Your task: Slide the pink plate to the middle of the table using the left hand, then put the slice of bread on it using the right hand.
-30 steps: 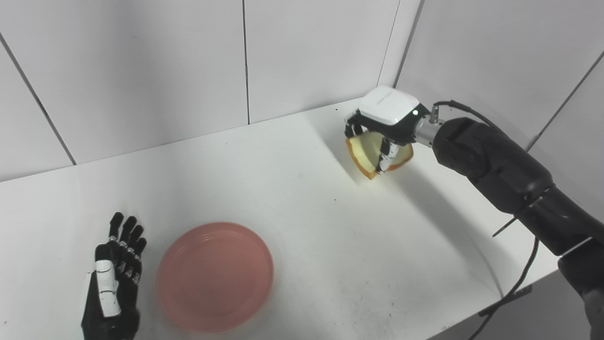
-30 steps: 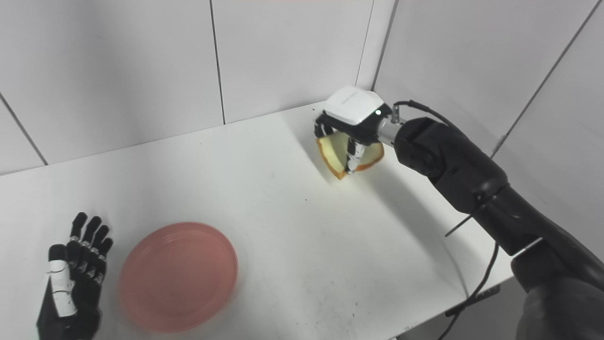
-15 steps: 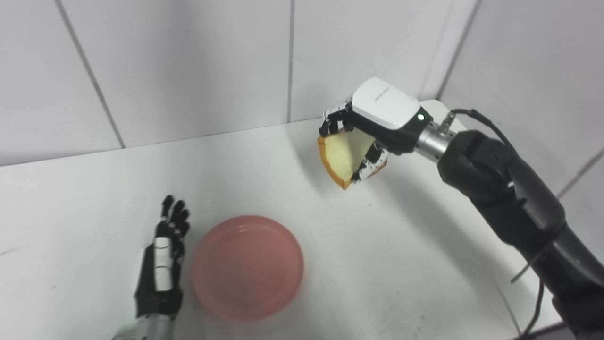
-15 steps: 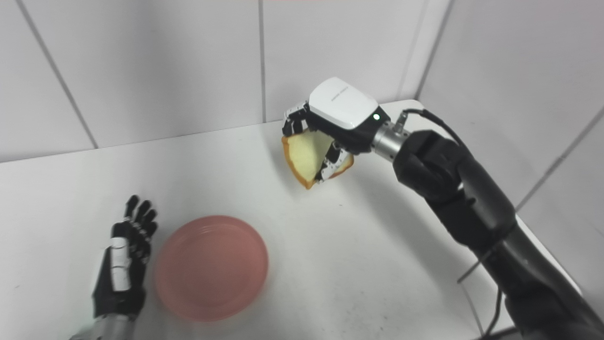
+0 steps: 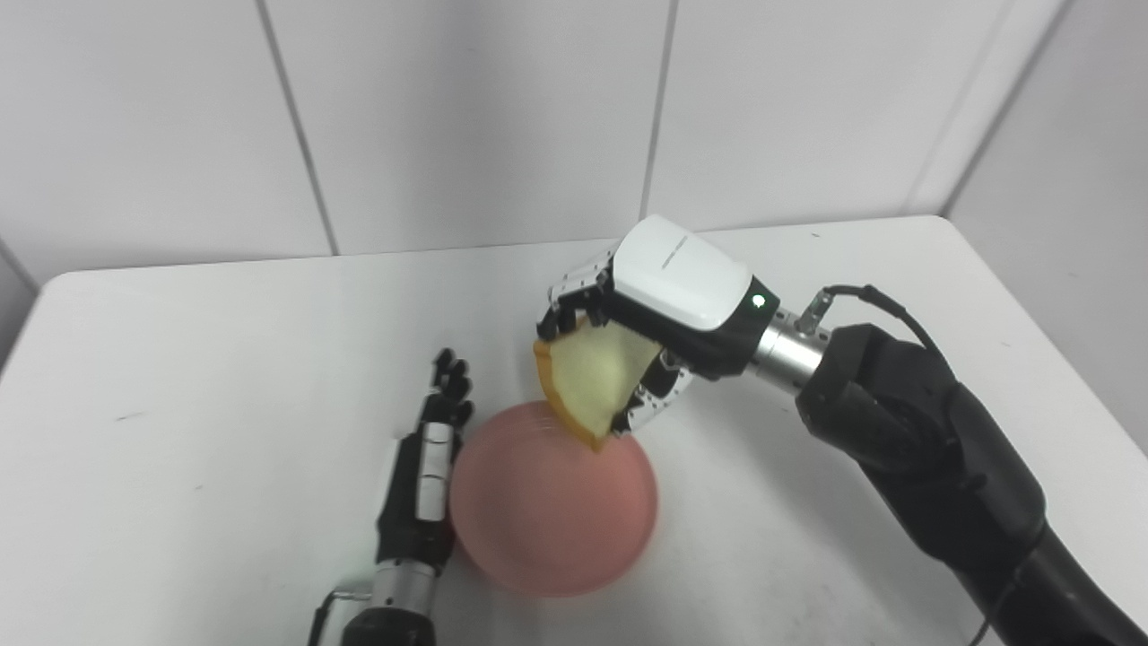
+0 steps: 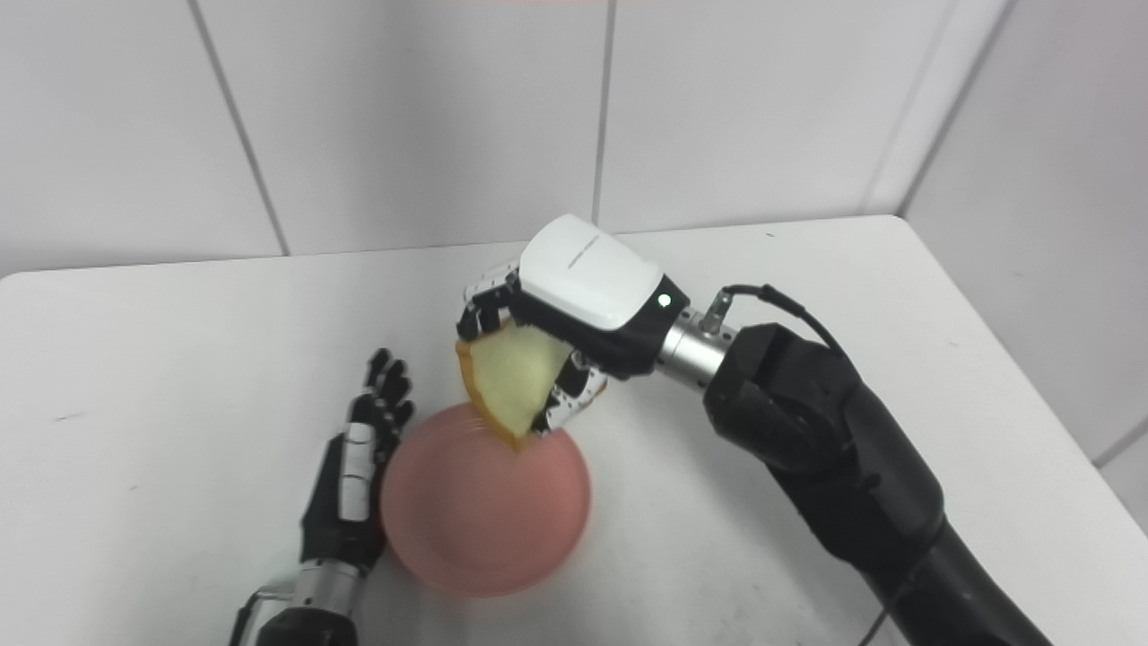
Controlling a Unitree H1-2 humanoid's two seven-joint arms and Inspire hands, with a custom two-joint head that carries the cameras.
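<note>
Over the plate's [image 5: 553,511] far rim your right hand [image 5: 664,309] pinches the bread [image 5: 592,381] — lower, center, then release — left hand [image 5: 423,475] open alongside.

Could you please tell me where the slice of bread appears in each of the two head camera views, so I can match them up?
Left eye view: the slice of bread sits just right of centre, held in the right hand above the far rim of the pink plate.
Right eye view: the bread sits just left of centre.
Shared landmark: the left hand resting against the plate's left edge.
</note>
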